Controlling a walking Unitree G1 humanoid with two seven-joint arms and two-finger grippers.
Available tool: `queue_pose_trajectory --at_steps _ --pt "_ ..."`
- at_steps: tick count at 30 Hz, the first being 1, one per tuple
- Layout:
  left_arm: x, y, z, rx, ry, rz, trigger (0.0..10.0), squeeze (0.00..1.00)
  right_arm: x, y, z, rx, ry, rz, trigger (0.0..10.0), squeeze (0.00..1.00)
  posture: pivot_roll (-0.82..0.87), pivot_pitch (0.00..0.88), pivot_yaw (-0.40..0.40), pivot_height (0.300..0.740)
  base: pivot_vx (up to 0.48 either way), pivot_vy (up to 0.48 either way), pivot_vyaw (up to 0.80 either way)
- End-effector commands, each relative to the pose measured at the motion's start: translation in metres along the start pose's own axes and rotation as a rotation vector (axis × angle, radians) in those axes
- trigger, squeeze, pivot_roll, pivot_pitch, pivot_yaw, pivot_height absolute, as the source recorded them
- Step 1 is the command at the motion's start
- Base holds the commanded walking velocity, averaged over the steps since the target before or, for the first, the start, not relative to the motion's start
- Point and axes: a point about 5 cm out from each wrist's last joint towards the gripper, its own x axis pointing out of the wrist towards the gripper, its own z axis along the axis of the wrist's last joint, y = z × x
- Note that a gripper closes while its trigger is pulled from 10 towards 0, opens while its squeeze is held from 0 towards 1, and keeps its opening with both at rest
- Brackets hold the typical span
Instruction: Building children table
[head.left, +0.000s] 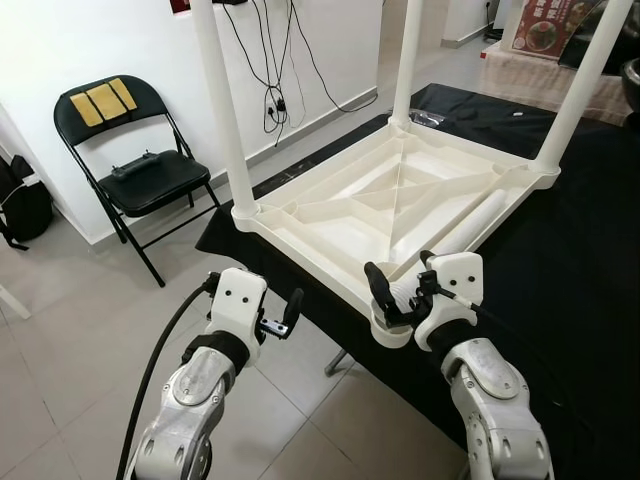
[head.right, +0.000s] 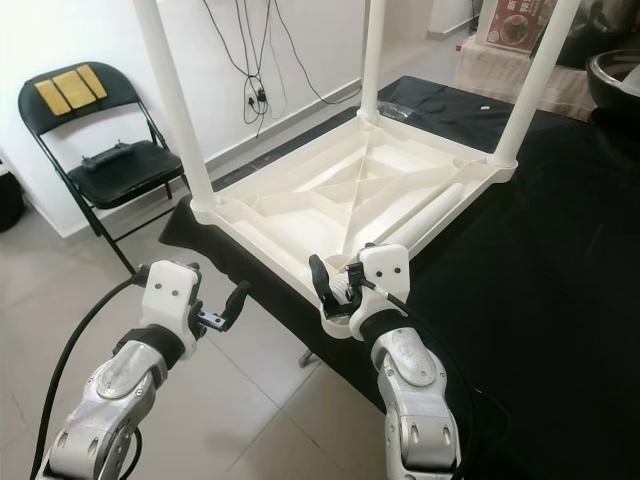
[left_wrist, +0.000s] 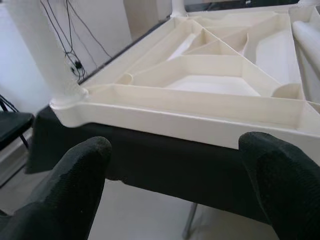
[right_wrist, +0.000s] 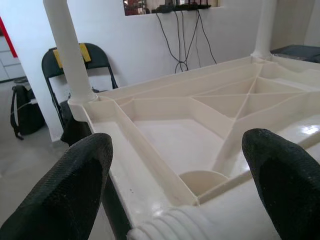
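Overhead, one upturned tabletop (head.left: 370, 215), three fitted legs (head.left: 222, 110), one loose leg (head.left: 465, 232)

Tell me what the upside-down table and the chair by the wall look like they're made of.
Table: probably moulded plastic, cream and slightly glossy, with thin ribs cast into its underside. Chair: likely black painted metal tubing with a padded seat, judging by its thin folding frame.

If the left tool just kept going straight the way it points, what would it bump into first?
Probably the near side rim of the upturned white table, or the black cloth just beneath; depth is unclear. The left tool is open.
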Motion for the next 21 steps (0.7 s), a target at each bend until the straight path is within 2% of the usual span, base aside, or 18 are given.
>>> queue_pose_trajectory --at_steps 1,5,14,20,21 --pt "0.000 0.005 -0.002 0.030 -0.001 0.020 10.0 0.00 0.002 0.007 -0.003 0.042 -0.008 0.019 10.0 0.00 -0.08 0.069 0.046 0.740 0.000 0.480 -0.80" --pt "0.002 0.004 0.000 0.044 -0.018 0.018 10.0 0.00 0.003 0.006 -0.002 0.053 -0.017 0.015 10.0 0.00 -0.09 0.068 0.045 0.740 0.000 0.000 -0.80" --pt "0.004 0.005 0.001 0.050 -0.031 0.019 10.0 0.00 0.010 0.006 0.007 0.002 -0.051 0.020 10.0 0.00 -0.08 0.064 0.043 0.740 0.000 0.000 -0.80" --pt "0.008 0.007 0.000 0.042 -0.029 0.024 10.0 0.00 0.014 0.006 0.013 -0.012 -0.070 0.011 10.0 0.00 -0.09 0.060 0.040 0.740 0.000 0.000 0.00" --pt "0.009 0.007 0.000 0.041 -0.029 0.026 10.0 0.00 0.015 0.005 0.014 -0.015 -0.070 0.012 10.0 0.00 -0.09 0.060 0.038 0.740 0.000 0.000 -0.80"
